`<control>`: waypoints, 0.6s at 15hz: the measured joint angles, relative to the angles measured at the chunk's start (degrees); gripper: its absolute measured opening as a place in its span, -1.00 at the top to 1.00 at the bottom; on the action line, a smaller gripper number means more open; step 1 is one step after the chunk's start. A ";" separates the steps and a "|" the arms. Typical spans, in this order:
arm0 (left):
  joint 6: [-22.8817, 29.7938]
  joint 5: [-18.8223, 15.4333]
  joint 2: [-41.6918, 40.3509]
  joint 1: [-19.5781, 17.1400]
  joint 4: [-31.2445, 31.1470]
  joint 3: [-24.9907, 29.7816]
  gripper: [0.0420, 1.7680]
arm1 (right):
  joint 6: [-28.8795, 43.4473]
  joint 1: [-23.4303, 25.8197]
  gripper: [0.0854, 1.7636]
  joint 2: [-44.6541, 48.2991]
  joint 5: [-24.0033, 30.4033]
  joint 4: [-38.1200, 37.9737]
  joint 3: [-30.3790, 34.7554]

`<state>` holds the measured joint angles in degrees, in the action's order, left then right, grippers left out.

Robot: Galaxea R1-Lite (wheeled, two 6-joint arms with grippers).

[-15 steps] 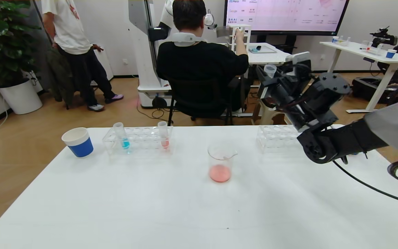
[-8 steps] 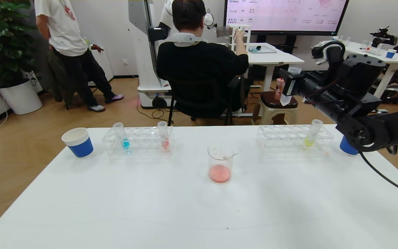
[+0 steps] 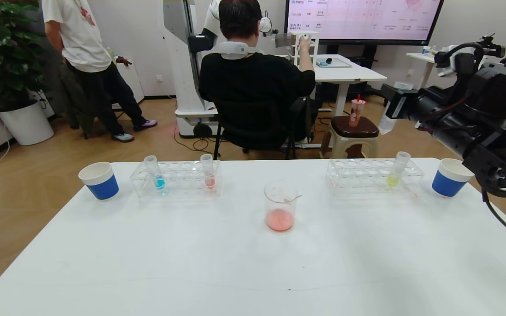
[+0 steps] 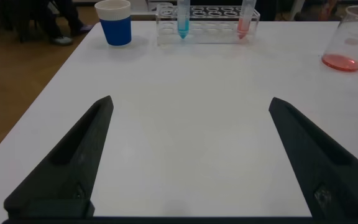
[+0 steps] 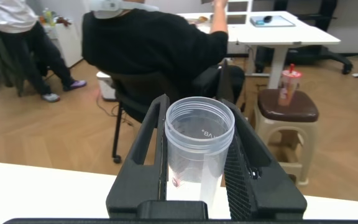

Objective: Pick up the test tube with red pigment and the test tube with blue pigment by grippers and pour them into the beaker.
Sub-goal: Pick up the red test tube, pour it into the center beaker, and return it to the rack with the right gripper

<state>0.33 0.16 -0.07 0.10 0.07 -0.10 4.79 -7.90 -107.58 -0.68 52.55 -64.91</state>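
The beaker (image 3: pixel 280 206) stands mid-table with red liquid in its bottom; the left wrist view shows the beaker (image 4: pixel 347 43) too. The test tube with blue pigment (image 3: pixel 156 173) and a test tube with red pigment (image 3: pixel 208 172) stand upright in the left rack (image 3: pixel 178 179). My right gripper (image 3: pixel 391 112) hangs high over the table's right side. It is shut on a nearly empty clear tube (image 5: pixel 199 143) with a red trace inside. My left gripper (image 4: pixel 191 102) is open over bare table at the near left, facing the blue tube (image 4: pixel 183 18) and red tube (image 4: pixel 244 18).
A second rack (image 3: pixel 358 175) at the far right holds a tube of yellow-green liquid (image 3: pixel 397 171). Blue-and-white paper cups stand at the far left (image 3: pixel 99 180) and far right (image 3: pixel 450 177). A seated person and a stool are beyond the table's far edge.
My right arm has swung to the right and back with the tube, uncovering the right rack, the yellow-green tube and the right cup. The left gripper has not moved.
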 joint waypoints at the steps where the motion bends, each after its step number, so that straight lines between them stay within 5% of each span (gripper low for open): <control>1: 0.02 0.00 0.00 0.00 0.00 0.00 -0.98 | -0.02 1.40 0.48 0.17 -0.06 -0.18 0.20; 9: -0.02 -0.02 0.00 0.00 0.00 0.00 -0.98 | 0.13 18.35 0.48 -2.93 1.26 -0.51 0.39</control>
<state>0.30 0.13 -0.07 0.10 0.07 -0.10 4.92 10.45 -110.51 0.57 52.04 -64.52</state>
